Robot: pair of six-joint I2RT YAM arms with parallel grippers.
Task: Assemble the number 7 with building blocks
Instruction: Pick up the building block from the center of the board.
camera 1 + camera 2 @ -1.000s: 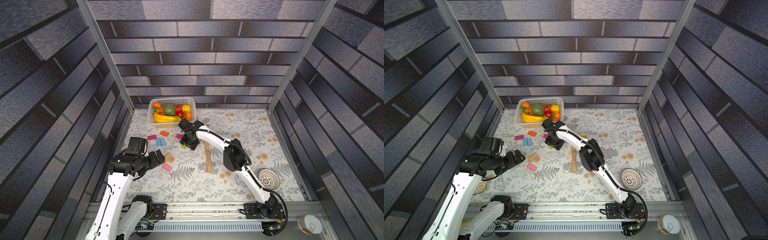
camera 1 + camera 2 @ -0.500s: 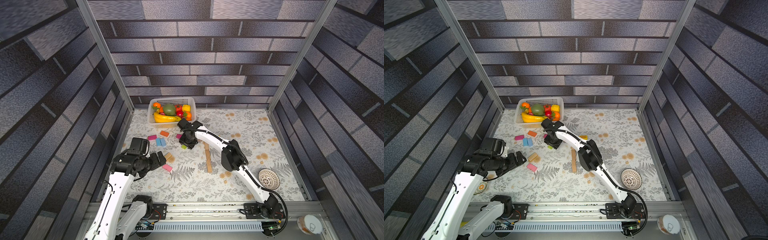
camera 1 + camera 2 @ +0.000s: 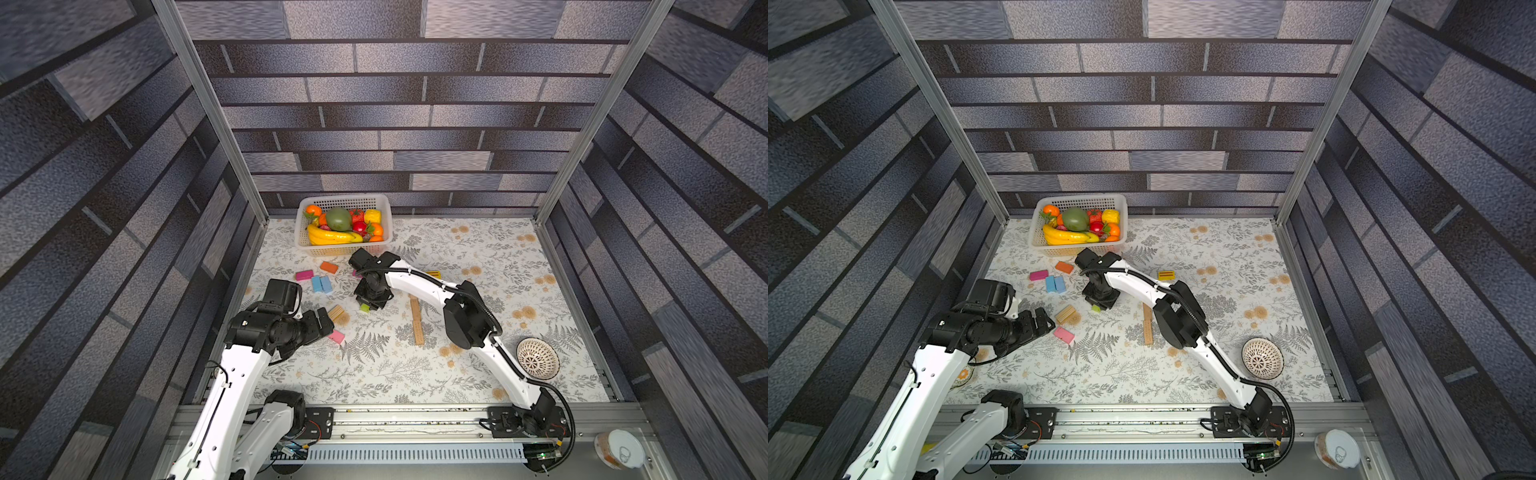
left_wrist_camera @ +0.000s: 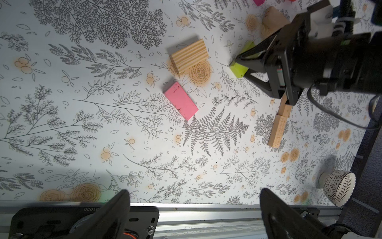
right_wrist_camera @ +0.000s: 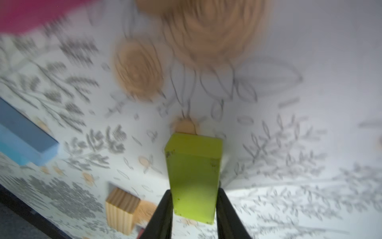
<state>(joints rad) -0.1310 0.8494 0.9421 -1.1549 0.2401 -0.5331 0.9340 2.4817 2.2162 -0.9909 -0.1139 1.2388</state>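
My right gripper (image 5: 194,191) is shut on a green block (image 5: 194,171), its two fingers pressed against the block's long sides just above the cloth. In both top views the green block (image 3: 365,308) (image 3: 1096,308) peeks out under the right gripper (image 3: 370,302) at mid-table. A straight row of tan blocks (image 3: 416,320) lies end to end right of it, like the stem of the number 7. My left gripper (image 4: 193,192) stands wide open and empty, near a pink block (image 4: 180,100) and a striped tan block (image 4: 189,55).
Two blue blocks (image 3: 322,284), a magenta block (image 3: 304,274), an orange block (image 3: 328,267) and a yellow block (image 3: 433,274) lie loose. A white basket (image 3: 384,208) of toy fruit stands at the back. A patterned bowl (image 3: 537,358) sits front right, near the metal rail (image 3: 415,415).
The right gripper's jaws have narrowed onto the green block, and its wrist has shifted slightly left. The left arm has barely moved and stays open.
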